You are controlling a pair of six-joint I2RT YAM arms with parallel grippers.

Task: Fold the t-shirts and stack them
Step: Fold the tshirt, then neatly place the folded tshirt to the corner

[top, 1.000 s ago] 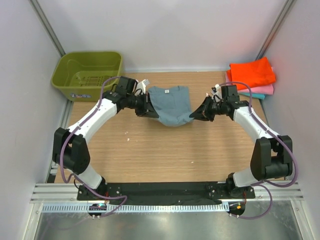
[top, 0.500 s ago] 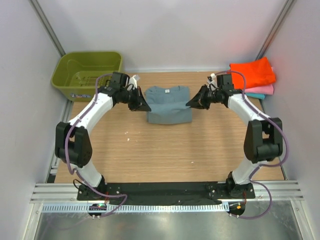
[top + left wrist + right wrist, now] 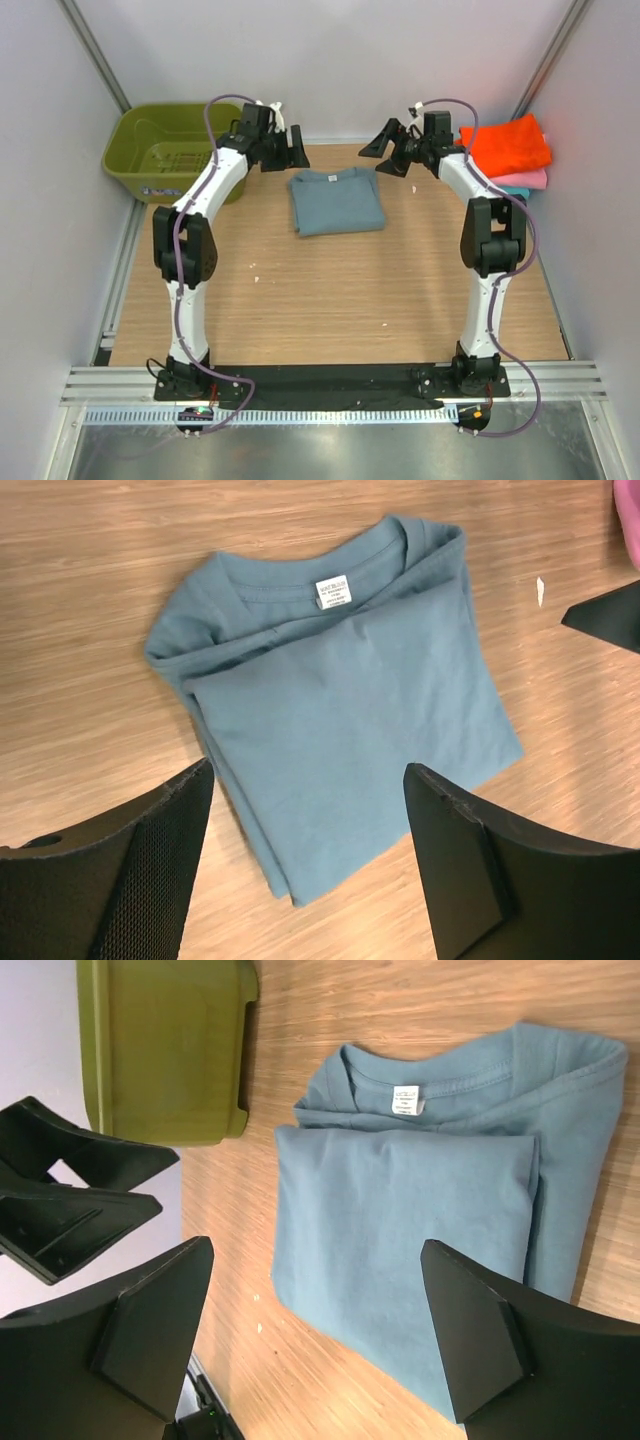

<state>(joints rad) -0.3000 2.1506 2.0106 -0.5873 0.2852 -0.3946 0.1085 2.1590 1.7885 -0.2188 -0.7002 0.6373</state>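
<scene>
The blue-grey t-shirt [image 3: 337, 200] lies folded in a flat rectangle on the table, collar and white label toward the back [image 3: 350, 710] [image 3: 420, 1230]. My left gripper [image 3: 295, 150] hangs open above its back left corner, with nothing between the fingers [image 3: 310, 775]. Above the back right corner my right gripper [image 3: 385, 155] is open and empty too [image 3: 318, 1248]. Neither touches the cloth. At the back right sits a stack of folded t-shirts: orange [image 3: 505, 145] on top, pink [image 3: 530, 180] under it, and a teal edge [image 3: 515, 191] at the bottom.
An olive-green basket [image 3: 170, 150] stands at the back left corner [image 3: 165, 1050]. Grey walls close in the back and both sides. Small white crumbs lie on the wooden table [image 3: 330, 290] in front of the shirt.
Both grippers let go of the blue-grey shirt, opened wide and drew back toward the far edge. The shirt, lifted and bunched a second ago, now lies folded flat.
</scene>
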